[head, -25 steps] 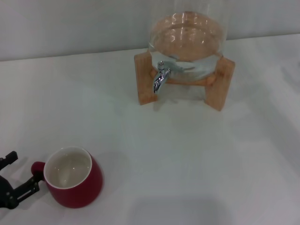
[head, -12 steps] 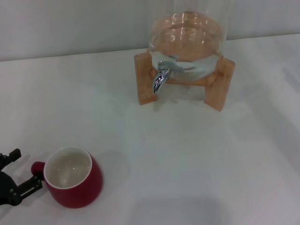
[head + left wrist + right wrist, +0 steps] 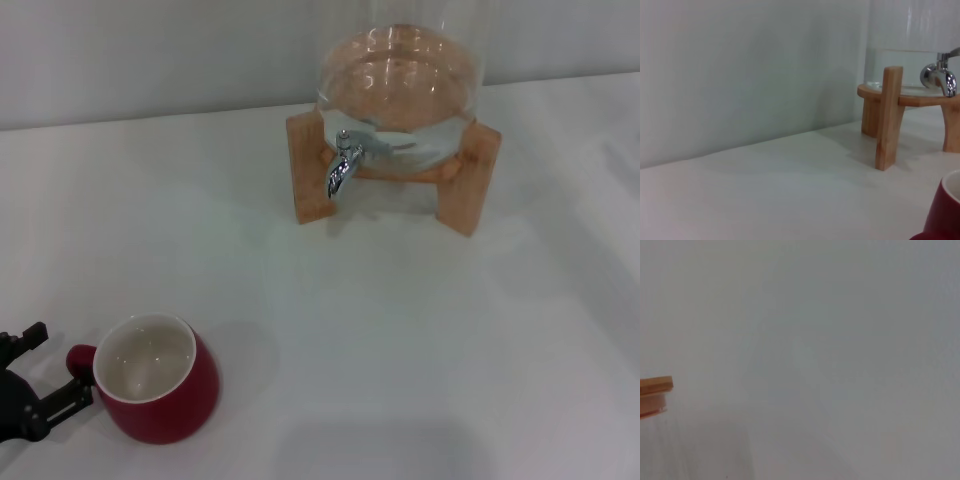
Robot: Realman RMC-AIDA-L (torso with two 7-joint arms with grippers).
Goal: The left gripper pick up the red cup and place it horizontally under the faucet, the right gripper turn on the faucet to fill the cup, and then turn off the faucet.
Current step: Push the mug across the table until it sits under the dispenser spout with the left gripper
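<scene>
The red cup (image 3: 160,380) stands upright on the white table at the near left, cream inside showing, its small handle (image 3: 78,356) pointing left. My left gripper (image 3: 60,362) is open at the left edge of the head view, its two black fingers on either side of the handle without closing on it. The cup's rim shows in the left wrist view (image 3: 946,210). The faucet (image 3: 343,165) is a small chrome spigot at the front of the glass jar, far from the cup; it also shows in the left wrist view (image 3: 940,77). My right gripper is out of view.
The round glass jar (image 3: 400,90) rests on a wooden stand (image 3: 310,170) at the back of the table. The stand's legs flank the spot below the spout. The right wrist view shows only a pale wall and a corner of wood (image 3: 655,390).
My left gripper has shifted slightly at the cup's handle, its fingers still apart. The cup and the faucet have not moved.
</scene>
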